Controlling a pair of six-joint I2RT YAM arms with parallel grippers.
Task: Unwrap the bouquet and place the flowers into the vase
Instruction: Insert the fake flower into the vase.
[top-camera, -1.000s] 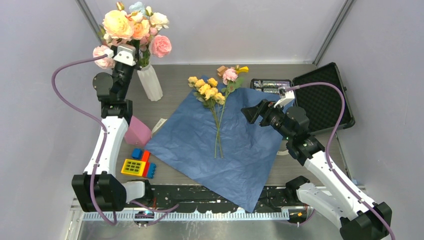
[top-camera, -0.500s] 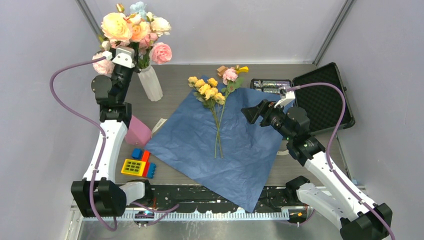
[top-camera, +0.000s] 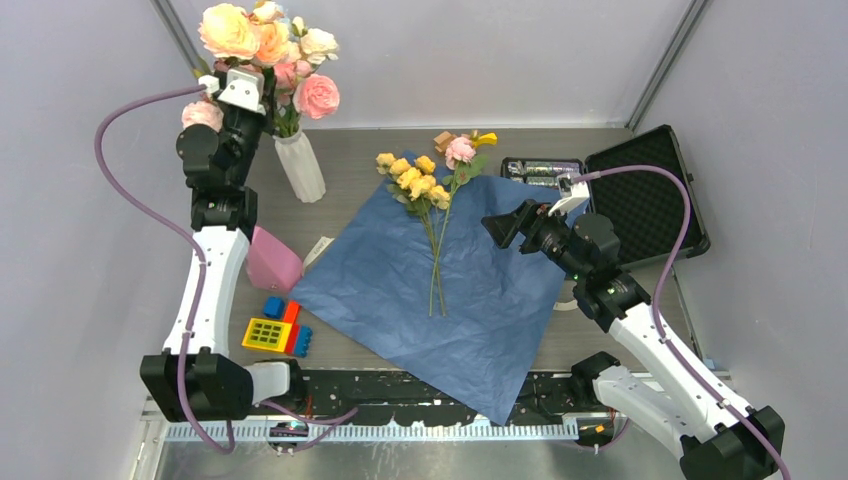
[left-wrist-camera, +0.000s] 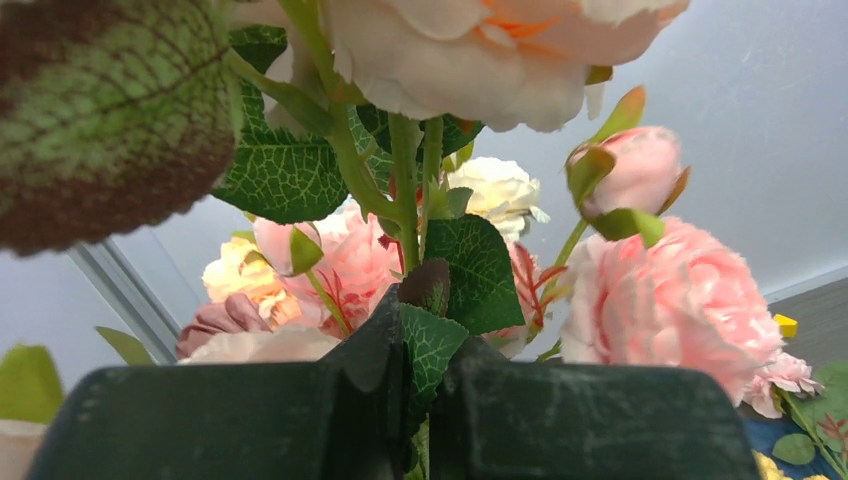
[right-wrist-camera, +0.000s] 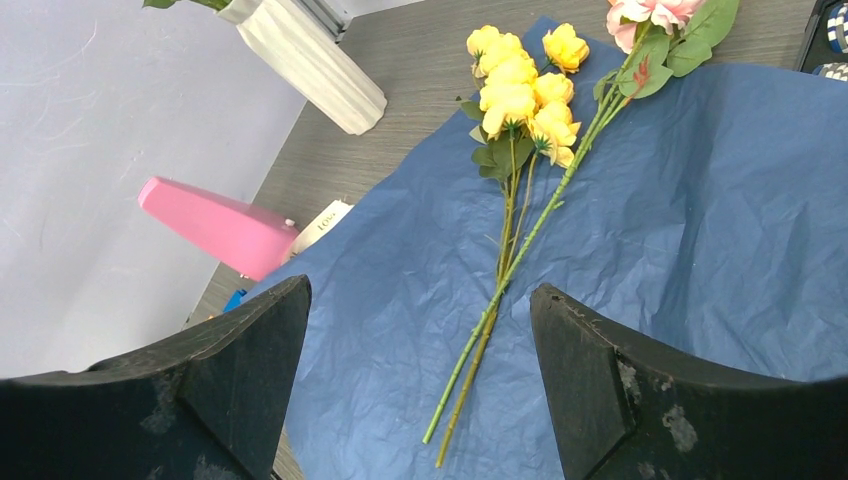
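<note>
Stems of bigger pink and cream blooms (left-wrist-camera: 670, 300) pinched in my left end effector (left-wrist-camera: 418, 385), jaws closed tight on them above white ribbed vase (top-camera: 301, 167). My guess: putting task flowers into vase. Right end effector (right-wrist-camera: 418, 300) gapes wide, holds nothing, hovers over dark blue wrap (top-camera: 470, 300), poised for pick. Wrap lies flat, crinkled, on desk (top-camera: 350, 150). Yellow roses (top-camera: 415, 180) and pink rose (top-camera: 460, 150) rest on it, thin green stems side by side, heads toward far edge.
</note>
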